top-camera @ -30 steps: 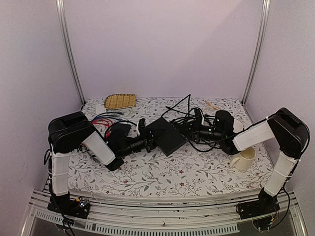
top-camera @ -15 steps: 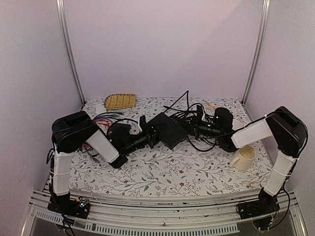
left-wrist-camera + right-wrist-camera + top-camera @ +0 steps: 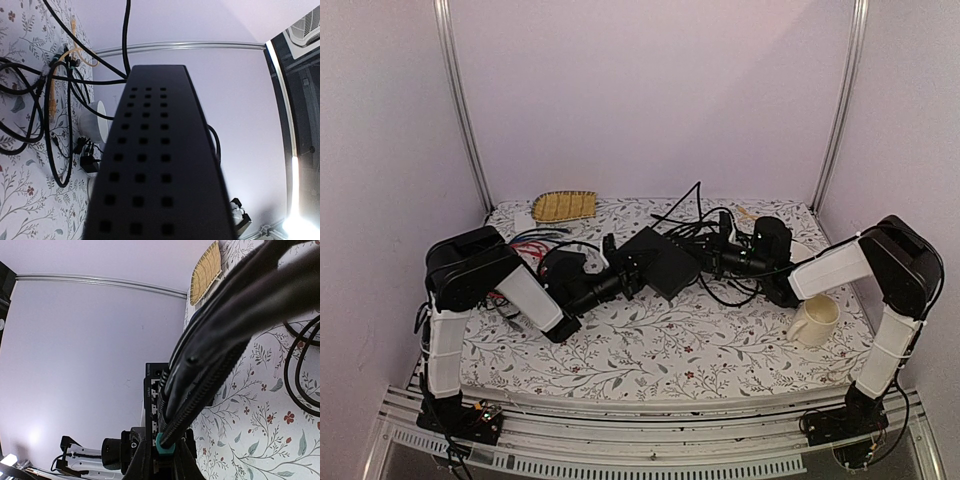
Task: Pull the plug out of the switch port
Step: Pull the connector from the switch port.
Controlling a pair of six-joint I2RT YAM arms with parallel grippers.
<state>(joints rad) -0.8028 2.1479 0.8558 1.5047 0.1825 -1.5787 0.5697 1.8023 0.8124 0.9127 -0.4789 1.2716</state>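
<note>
Top view, 12 o'clock = back wall. The switch (image 3: 663,262) is mid-table, slightly toward 12, flanked by both arms. The left gripper (image 3: 623,272) comes in from 9 o'clock and is clamped on the switch's left end; the wrist view shows only the vented top running out ahead, with the fingers hidden. The right gripper (image 3: 705,256) comes in from 3 o'clock, pressed tight on the teal plug (image 3: 165,444) at the socket row; cannot tell whether the plug is seated. Black cables (image 3: 692,215) tangle from 12 to 2 o'clock of the switch, up to the back wall. Coloured wires (image 3: 525,240) lie at 9 to 10, near the left wall. Open room: bare floral cloth of the table (image 3: 650,350) from the switch toward 6, down to the near rail. Containers: a cream mug (image 3: 815,322) stands upright at 4 o'clock near the right edge, its inside not readable. A woven basket (image 3: 565,206) sits at 11 against the back edge, its contents too small to tell.
</note>
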